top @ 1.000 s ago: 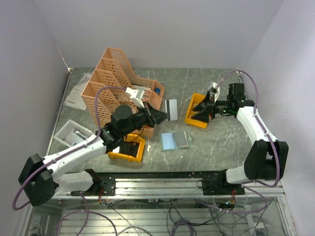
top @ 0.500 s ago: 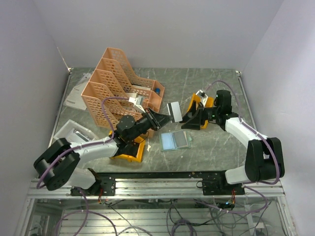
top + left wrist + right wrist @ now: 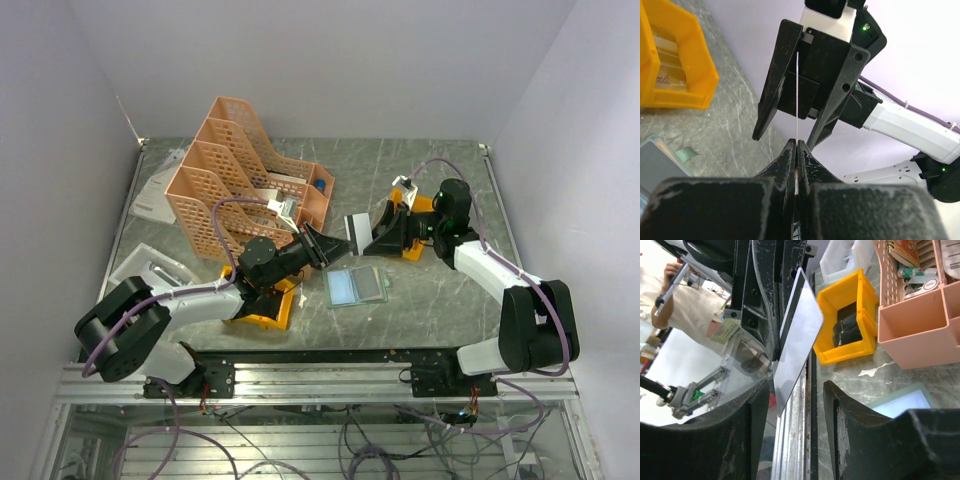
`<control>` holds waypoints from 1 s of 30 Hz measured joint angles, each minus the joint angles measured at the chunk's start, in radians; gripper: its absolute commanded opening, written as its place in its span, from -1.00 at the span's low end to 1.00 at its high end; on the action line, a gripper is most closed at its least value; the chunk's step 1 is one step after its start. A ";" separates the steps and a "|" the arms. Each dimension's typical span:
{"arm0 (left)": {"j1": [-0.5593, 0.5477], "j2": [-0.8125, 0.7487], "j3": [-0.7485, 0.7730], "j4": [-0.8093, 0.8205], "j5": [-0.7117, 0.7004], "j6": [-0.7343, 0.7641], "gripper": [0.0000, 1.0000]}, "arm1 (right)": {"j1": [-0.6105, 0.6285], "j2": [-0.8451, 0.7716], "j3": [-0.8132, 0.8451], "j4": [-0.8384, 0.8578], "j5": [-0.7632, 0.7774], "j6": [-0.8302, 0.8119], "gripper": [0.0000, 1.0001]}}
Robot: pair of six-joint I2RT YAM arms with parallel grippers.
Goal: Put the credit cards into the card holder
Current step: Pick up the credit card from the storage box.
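Left hand [image 3: 796,150] pinches credit card [image 3: 800,335] mid-air; right hand [image 3: 799,392] spread around it. Close squarely on card faces before left releases.

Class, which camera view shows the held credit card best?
Right wrist: the credit card shows its broad pale face. Left wrist sees only its thin edge; top external shows it small, between the two grippers.

Credit card [image 3: 799,335] is smooth, glossy plastic, throwing back light like a mirror. Jaws of the right gripper [image 3: 796,405]: matt black plastic, scuffed and speckled. Yellow bin [image 3: 860,295] is shiny plastic, peach rack [image 3: 912,325] matt plastic. Surface [image 3: 900,370] looks like grey marbled stone, scratched.
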 measured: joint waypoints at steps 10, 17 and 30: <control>0.002 -0.021 -0.011 -0.024 0.027 0.054 -0.56 | 0.011 0.000 0.000 0.076 -0.022 0.112 -1.00; 0.014 -0.069 -0.011 -0.080 0.048 0.083 0.02 | 0.027 0.008 0.029 -0.053 -0.032 -0.013 -1.00; 0.119 -0.109 0.118 -0.298 0.260 0.185 -0.41 | 0.052 0.015 0.053 -0.220 -0.053 -0.187 -1.00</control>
